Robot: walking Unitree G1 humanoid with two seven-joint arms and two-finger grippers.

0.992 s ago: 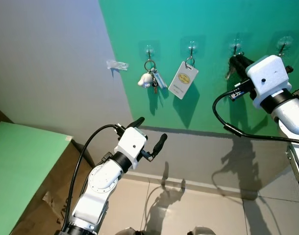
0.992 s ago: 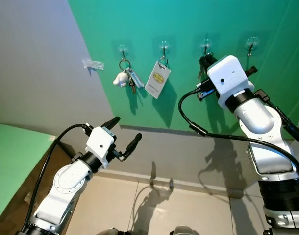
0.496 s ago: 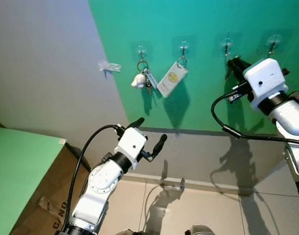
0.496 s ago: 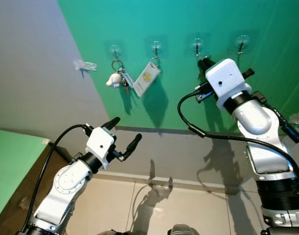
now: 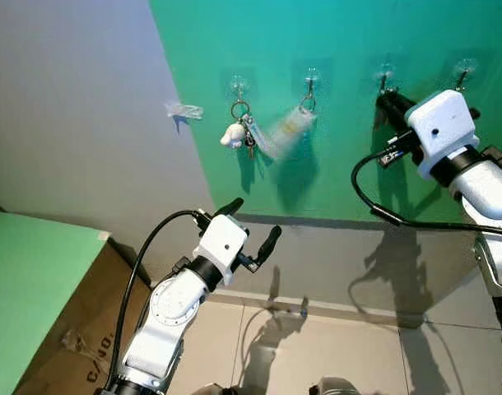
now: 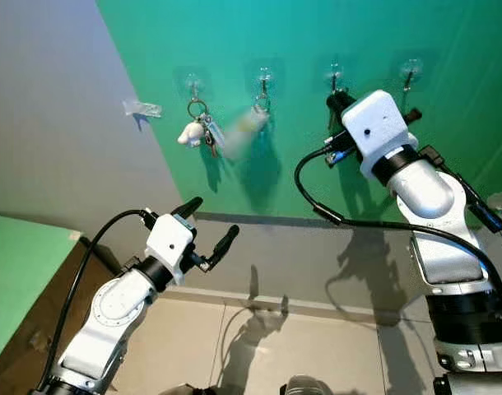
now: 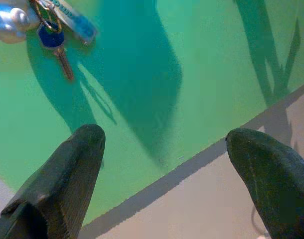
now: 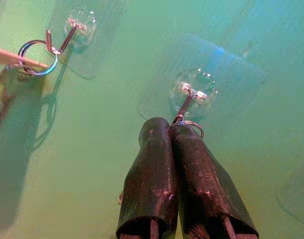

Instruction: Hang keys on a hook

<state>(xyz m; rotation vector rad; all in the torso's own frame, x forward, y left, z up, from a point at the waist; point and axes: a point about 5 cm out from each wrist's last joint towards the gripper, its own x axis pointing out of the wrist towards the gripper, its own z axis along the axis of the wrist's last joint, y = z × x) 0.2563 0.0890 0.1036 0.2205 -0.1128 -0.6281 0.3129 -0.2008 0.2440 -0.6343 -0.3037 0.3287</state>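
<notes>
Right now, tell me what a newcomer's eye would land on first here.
The right gripper raised against the green wall, fingers pressed together on a key ring right at the third hook. Left of it, a blurred tag hangs on the second hook, beside a bunch of keys with a white plush charm on the first. The left gripper hangs low, open.
</notes>
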